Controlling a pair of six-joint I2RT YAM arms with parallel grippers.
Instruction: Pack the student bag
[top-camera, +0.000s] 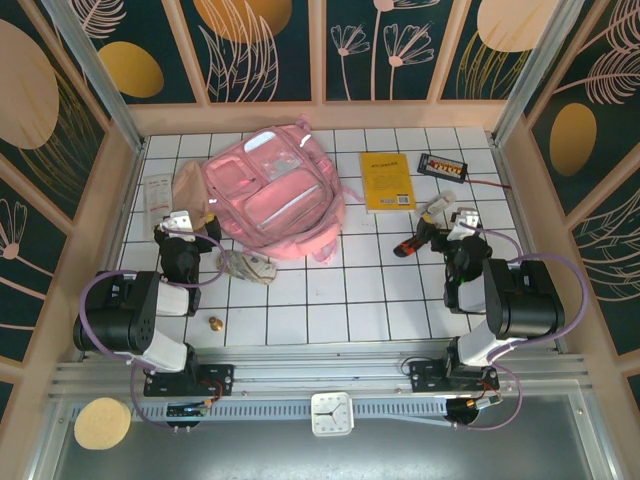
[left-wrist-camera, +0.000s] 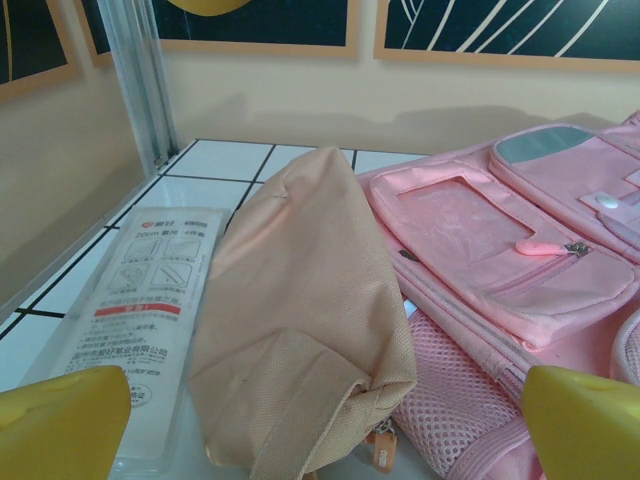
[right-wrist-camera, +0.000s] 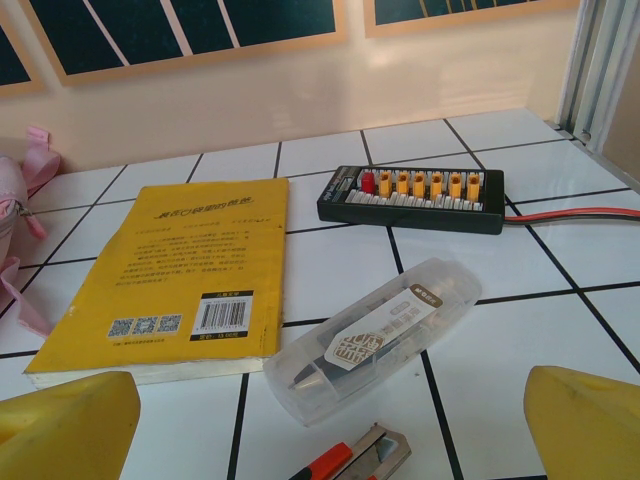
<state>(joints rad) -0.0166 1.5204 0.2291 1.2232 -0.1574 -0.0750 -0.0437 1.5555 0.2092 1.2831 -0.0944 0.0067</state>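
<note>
White tiled table (top-camera: 300, 320): the student bag (top-camera: 275, 195) lies between a beige pouch (left-wrist-camera: 300, 300) and a yellow book (right-wrist-camera: 180, 260). The left gripper (left-wrist-camera: 320, 420) and right gripper (right-wrist-camera: 325, 425) both gape wide, empty.

Yellow book (right-wrist-camera: 160, 275), far part of surface, right of middle: one line of dark Chinese title print, too blurred to read. At its near edge a white barcode (right-wrist-camera: 222, 316) with tiny digits and QR codes (right-wrist-camera: 146, 326), unreadable. Clear pen case (right-wrist-camera: 375, 335) just beside book: label with brown emblem and small dark tag, print illegible. Flat clear packet (left-wrist-camera: 140, 320) by left edge: heart logo, red band, diagrams, Chinese lines, not legible. Clock (top-camera: 331, 413) at near edge: dial marks too small.
</note>
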